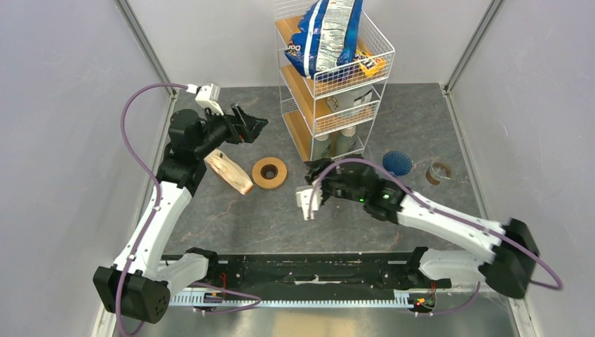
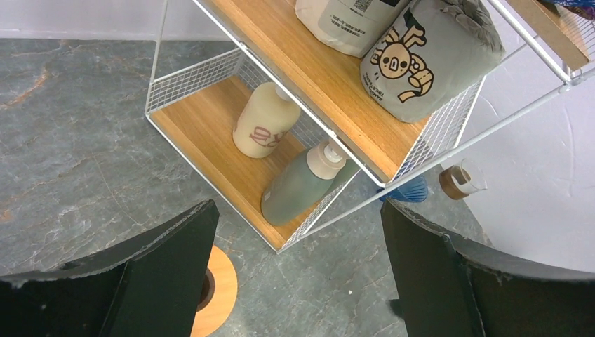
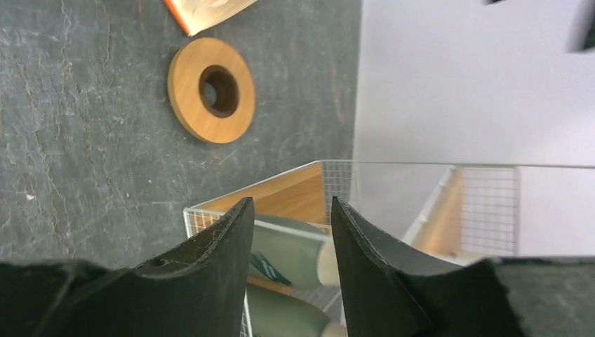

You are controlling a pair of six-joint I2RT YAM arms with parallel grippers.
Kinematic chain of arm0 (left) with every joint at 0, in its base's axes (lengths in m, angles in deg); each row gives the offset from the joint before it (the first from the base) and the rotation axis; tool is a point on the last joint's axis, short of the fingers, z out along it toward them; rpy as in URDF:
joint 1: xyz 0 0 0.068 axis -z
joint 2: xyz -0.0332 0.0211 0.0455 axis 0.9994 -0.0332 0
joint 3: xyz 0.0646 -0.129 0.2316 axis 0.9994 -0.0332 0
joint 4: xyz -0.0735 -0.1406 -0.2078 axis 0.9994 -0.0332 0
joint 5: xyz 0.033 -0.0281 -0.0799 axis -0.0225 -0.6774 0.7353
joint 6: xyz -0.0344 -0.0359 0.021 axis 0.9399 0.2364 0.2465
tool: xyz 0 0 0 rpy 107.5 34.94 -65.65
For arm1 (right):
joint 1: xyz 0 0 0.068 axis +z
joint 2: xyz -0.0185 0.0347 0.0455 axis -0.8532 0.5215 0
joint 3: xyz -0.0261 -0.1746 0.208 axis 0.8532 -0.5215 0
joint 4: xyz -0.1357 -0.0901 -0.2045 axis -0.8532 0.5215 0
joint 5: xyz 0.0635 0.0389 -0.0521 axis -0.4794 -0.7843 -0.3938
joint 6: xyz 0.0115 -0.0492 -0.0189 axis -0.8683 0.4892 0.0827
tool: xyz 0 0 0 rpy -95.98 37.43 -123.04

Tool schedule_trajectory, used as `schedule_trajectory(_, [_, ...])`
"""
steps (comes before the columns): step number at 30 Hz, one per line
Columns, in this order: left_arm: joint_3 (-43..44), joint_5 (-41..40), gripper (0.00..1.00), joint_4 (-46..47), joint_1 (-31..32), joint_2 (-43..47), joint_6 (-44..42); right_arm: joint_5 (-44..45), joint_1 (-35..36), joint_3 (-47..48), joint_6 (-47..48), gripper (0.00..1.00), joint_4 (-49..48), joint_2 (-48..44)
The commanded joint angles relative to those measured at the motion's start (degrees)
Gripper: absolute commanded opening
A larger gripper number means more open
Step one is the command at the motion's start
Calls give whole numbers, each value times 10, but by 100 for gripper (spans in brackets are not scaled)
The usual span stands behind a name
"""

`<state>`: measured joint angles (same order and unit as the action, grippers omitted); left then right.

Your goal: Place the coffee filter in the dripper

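Top view is read as a clock face, with 12 o'clock at the far wall.

The left gripper [image 1: 251, 125] is seen above the table [image 1: 231, 217] at about 10 o'clock. Its jaws are spread wide and nothing is seen between them. In the left wrist view, the lowest tier of the wire rack [image 1: 351, 116] is framed between the fingers. A cream bottle [image 2: 265, 121] and a green bottle [image 2: 302, 184] are standing on that tier.

The paper stack [image 1: 228, 170] — a cream-and-tan wedge — is noted at 9 o'clock, near the left gripper at its 6 o'clock. The orange-brown ring [image 1: 269, 173] lies flat just beside the stack, at its 3 o'clock, and the two are not touching.

The wire rack stands at 12 o'clock, with a blue chips bag [image 1: 326, 31] on its top tier.

The right gripper [image 3: 291, 207] is placed near the table centre, at 6 o'clock of the rack foot, with its fingers aimed at the lowest tier. Its jaws are parted by a narrow gap through which the rack is seen — nothing is gripped.

The dripper [image 1: 397, 163] is on the table at 3 o'clock of the right gripper and apart from it. The glass cup [image 1: 439, 171] is near the dripper at its 3 o'clock, not touching.

A single loose coffee filter cannot be made out in any view.
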<state>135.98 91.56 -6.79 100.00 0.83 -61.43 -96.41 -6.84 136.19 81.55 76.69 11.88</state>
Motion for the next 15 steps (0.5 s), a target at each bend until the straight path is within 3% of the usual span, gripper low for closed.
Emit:
schedule_trajectory(1, [7, -5, 94, 25, -4, 16, 20, 105, 25, 32, 7, 53, -114, 115])
schedule_trajectory(6, [6, -10, 94, 16, -4, 22, 15, 135, 37, 65, 49, 54, -213, 192])
schedule_trajectory(15, [8, -16, 94, 18, -5, 22, 14, 151, 25, 76, 77, 54, -263, 255])
